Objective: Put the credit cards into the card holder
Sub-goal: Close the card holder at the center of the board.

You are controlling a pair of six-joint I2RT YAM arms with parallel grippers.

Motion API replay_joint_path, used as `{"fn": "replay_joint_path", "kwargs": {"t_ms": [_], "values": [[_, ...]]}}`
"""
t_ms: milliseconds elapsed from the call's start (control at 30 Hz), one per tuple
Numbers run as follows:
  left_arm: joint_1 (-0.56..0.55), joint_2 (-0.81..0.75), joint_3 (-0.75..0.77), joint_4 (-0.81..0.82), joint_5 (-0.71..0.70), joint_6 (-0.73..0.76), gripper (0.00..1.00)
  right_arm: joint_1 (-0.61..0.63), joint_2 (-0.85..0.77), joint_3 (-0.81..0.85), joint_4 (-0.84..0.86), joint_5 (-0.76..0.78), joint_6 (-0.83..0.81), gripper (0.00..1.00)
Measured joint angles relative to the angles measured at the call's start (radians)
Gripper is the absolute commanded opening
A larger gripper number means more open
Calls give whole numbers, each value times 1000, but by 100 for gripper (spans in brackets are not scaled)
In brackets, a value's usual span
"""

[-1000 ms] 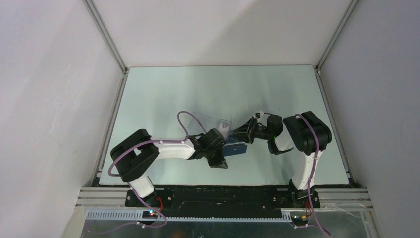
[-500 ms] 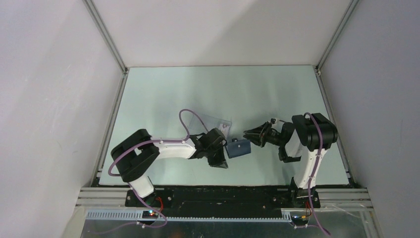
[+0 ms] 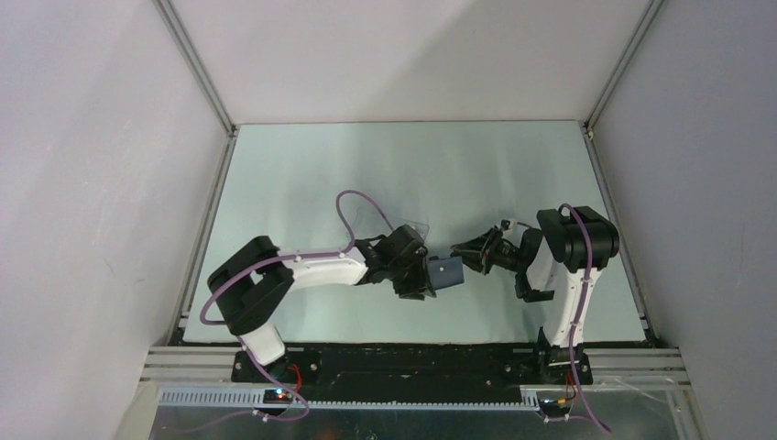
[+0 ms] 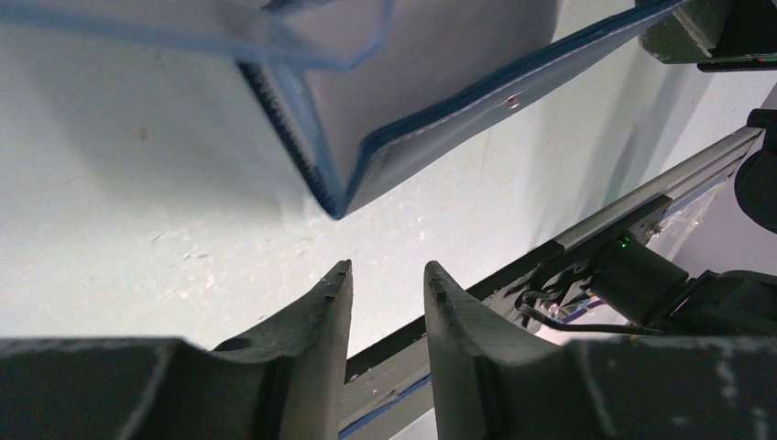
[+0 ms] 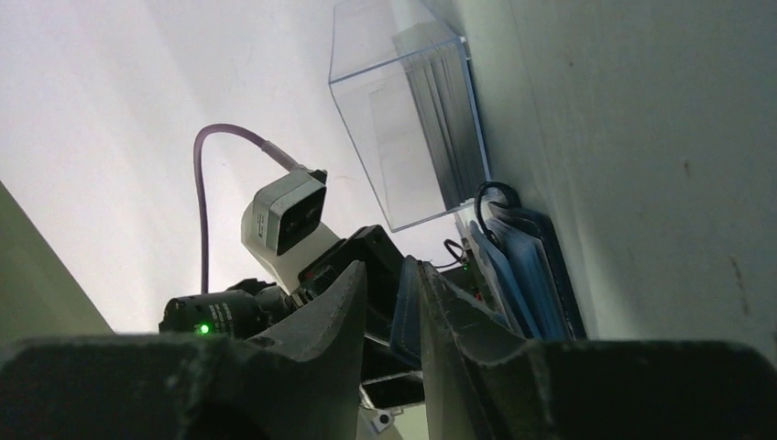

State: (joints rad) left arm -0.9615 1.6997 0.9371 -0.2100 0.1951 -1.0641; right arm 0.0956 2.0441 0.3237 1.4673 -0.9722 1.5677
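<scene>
The dark navy card holder (image 3: 447, 272) stands partly unfolded on the table between my two grippers. My left gripper (image 3: 423, 280) is just left of it, open and holding nothing; in the left wrist view the holder (image 4: 458, 82) hangs beyond the fingertips of the gripper (image 4: 388, 268). My right gripper (image 3: 461, 253) points at the holder from the right, open. In the right wrist view one blue flap (image 5: 406, 312) shows in the gap of the gripper (image 5: 392, 266), against the right finger. The credit cards (image 5: 449, 119) stand stacked in a clear box (image 5: 403, 119).
The clear box (image 3: 403, 225) sits on the pale table just behind the left gripper, with its corner (image 4: 302, 37) above the holder in the left wrist view. The table's black front rail (image 3: 412, 353) runs along the near edge. White walls enclose the sides.
My left gripper has opened and shifted slightly right, letting go of the card holder. My right gripper drew back to the right from the holder. The holder now stands more upright.
</scene>
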Motion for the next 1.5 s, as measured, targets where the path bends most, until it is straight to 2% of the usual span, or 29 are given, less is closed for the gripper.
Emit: {"fn": "replay_joint_path", "kwargs": {"t_ms": [167, 433, 567, 700, 800, 1033, 1167, 1333, 1500], "values": [[23, -62, -66, -4, -2, -1, 49, -2, -3, -26, -19, -10, -84, 31], [69, -92, -101, -13, -1, 0, 57, 3, -96, -79, -203, -12, -268, 31], [79, -92, -101, -13, 1, 1, 57, 21, -166, -89, -351, -3, -374, 31], [85, -89, -101, -12, 3, 1, 55, 55, -279, -89, -589, 32, -497, 31], [89, -73, -101, -12, 3, 3, 54, 97, -397, -80, -805, 63, -567, 29], [90, -48, -100, -12, 2, 19, 54, 256, -532, -23, -1112, 145, -671, 29], [91, -48, -97, -13, -2, 27, 55, 359, -543, 27, -1213, 193, -687, 29], [104, -48, -97, -14, -3, 38, 55, 470, -504, 64, -1261, 220, -669, 30], [124, -49, -86, -37, -11, 56, 55, 521, -486, 111, -1302, 240, -658, 31]]}}
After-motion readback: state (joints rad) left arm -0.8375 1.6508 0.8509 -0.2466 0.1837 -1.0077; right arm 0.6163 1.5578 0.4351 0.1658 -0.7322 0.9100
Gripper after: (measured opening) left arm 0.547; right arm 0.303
